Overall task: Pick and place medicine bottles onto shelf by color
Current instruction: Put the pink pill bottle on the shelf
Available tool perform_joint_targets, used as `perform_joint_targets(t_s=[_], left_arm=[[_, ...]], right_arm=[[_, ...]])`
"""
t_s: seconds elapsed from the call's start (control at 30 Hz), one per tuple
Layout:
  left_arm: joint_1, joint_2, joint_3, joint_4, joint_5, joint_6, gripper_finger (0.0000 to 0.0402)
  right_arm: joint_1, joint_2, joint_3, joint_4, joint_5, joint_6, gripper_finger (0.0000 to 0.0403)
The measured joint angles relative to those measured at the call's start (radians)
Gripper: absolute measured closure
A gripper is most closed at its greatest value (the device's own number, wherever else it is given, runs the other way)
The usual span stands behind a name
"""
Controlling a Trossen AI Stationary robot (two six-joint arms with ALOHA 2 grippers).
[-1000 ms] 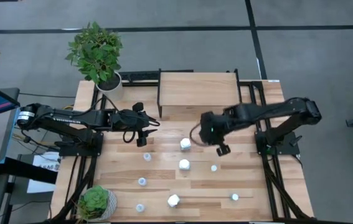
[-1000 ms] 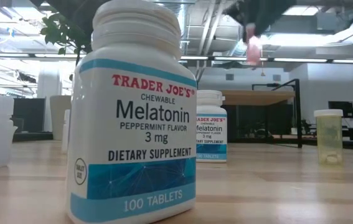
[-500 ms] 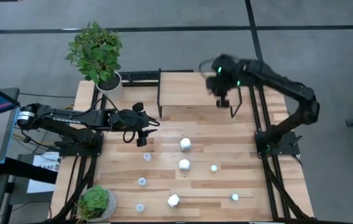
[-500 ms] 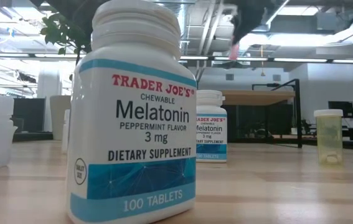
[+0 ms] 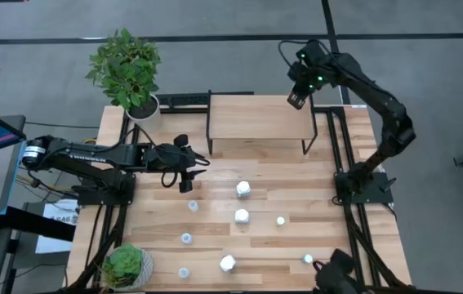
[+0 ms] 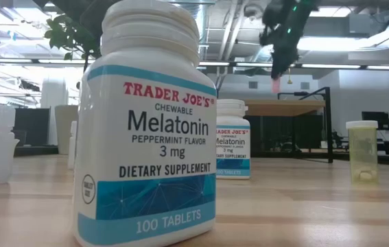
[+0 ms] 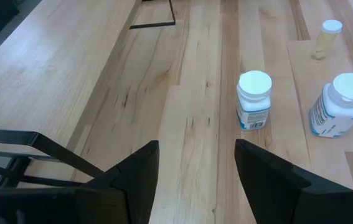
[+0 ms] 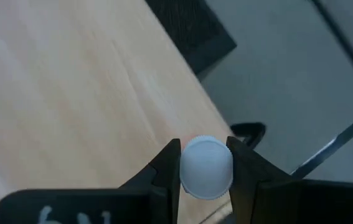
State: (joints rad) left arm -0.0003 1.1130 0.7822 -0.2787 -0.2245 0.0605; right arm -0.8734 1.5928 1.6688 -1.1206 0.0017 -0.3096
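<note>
The counter (image 5: 158, 245) is pale wood with smooth, striped planks. The shelf (image 5: 255, 118) is the same light wood on thin black metal legs. The big white bottle (image 6: 149, 130) looks like smooth plastic with a shiny paper label. The small yellow bottle (image 6: 362, 151) is see-through plastic.

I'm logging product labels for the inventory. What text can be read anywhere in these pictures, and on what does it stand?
Large white plastic bottle with blue bands, nearest the low camera: "TRADER JOE'S", "CHEWABLE", "Melatonin", "PEPPERMINT FLAVOR", "3 mg", "DIETARY SUPPLEMENT", "100 TABLETS".
Its small round side seal: too small to read.
Second white bottle behind it: "TRADER JOE'S", "Melatonin"; the rest is too small.
</note>
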Motion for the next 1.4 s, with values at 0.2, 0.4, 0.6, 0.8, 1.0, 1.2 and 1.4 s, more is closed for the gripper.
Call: perform_joint_targets(t_s=[0.2,0.4,0.6,0.8,1.0,1.2,1.4], left_arm=[[0.0,0.0,0.0,0.0,0.0,0.0,0.0203],[0.0,0.0,0.0,0.0,0.0,0.0,0.0203],[0.0,0.0,0.0,0.0,0.0,0.0,0.0203],[0.0,0.0,0.0,0.0,0.0,0.0,0.0203],[0.0,0.0,0.0,0.0,0.0,0.0,0.0203],[0.0,0.0,0.0,0.0,0.0,0.0,0.0203],[0.0,0.0,0.0,0.0,0.0,0.0,0.0203]], right_arm=[[-0.002,0.091,-0.001,0.002,-0.003,0.022,0.0301],[0.001,0.127,-0.001,0.01,-0.008,0.048,0.0301],[0.0,0.129,-0.001,0.034,-0.01,0.074,0.0299],[0.0,0.127,-0.001,0.028,-0.007,0.074,0.0266],[0.0,0.127,-0.001,0.028,-0.003,0.075,0.022],[0.0,0.127,-0.001,0.028,-0.002,0.075,0.0198],[0.0,0.127,-0.001,0.047,-0.002,0.074,0.0197]])
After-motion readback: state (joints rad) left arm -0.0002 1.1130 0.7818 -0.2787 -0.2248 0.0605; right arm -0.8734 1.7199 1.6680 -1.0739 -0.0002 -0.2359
